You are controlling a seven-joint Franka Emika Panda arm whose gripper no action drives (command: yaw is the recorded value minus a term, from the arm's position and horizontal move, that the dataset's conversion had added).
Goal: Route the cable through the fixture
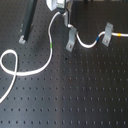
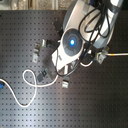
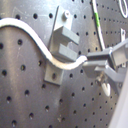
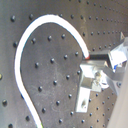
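Observation:
The white cable [image 1: 30, 73] loops at the first exterior view's left, carries a green band [image 1: 51, 46], rises to my gripper [image 1: 64, 15], then drops past the middle fixture [image 1: 70, 40] and runs through the right fixture [image 1: 106, 36]. Its yellow mark lies beyond that, its blue mark just before it. In the first wrist view the gripper [image 3: 102, 62] is shut on the cable [image 3: 37, 40], which crosses the base plate of the grey fixture [image 3: 64, 45] beside its slotted block. The second wrist view shows the cable's loop [image 4: 22, 55] and the gripper [image 4: 102, 59].
A third fixture [image 1: 23, 36] stands at the first exterior view's left under a dark slanted post [image 1: 31, 15]. In the second exterior view the arm [image 2: 72, 42] hides the board's middle. Small fixtures [image 2: 37, 51] and the cable's blue end [image 2: 3, 84] lie at its left.

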